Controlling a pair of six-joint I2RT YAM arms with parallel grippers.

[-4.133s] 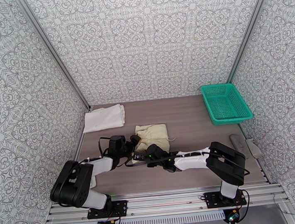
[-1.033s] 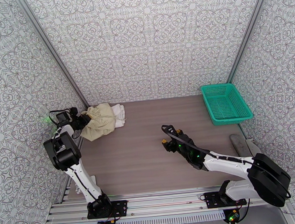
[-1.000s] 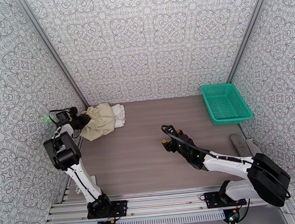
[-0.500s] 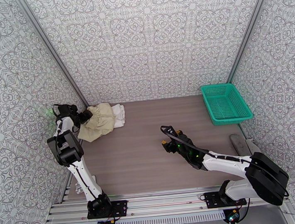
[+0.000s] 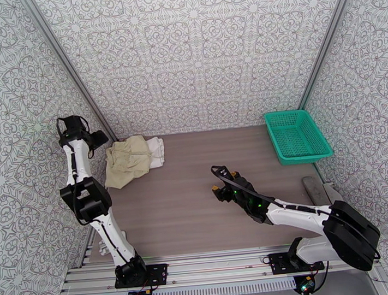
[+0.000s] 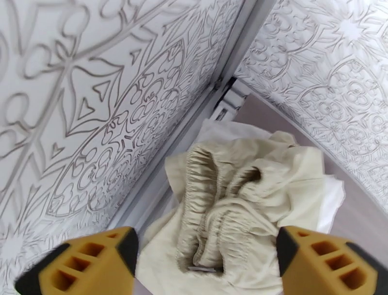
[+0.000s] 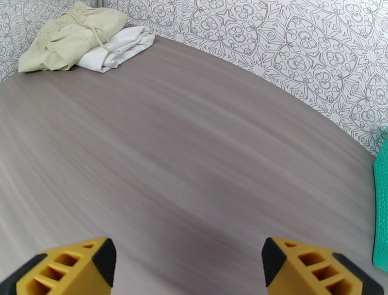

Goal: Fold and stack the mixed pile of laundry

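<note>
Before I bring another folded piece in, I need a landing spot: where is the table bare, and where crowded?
Bare table runs across the far middle, between the beige garment lying on the white T-shirt at far left and the teal basket at far right. The near-left stretch beside the right gripper is bare. Crowded: the far-left corner.

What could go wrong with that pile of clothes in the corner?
The beige garment lies bunched and askew on the white T-shirt, spilling past it toward the left edge of the table, so it might slide off or unfold. The open left gripper hangs above and could snag the cloth if lowered.
</note>
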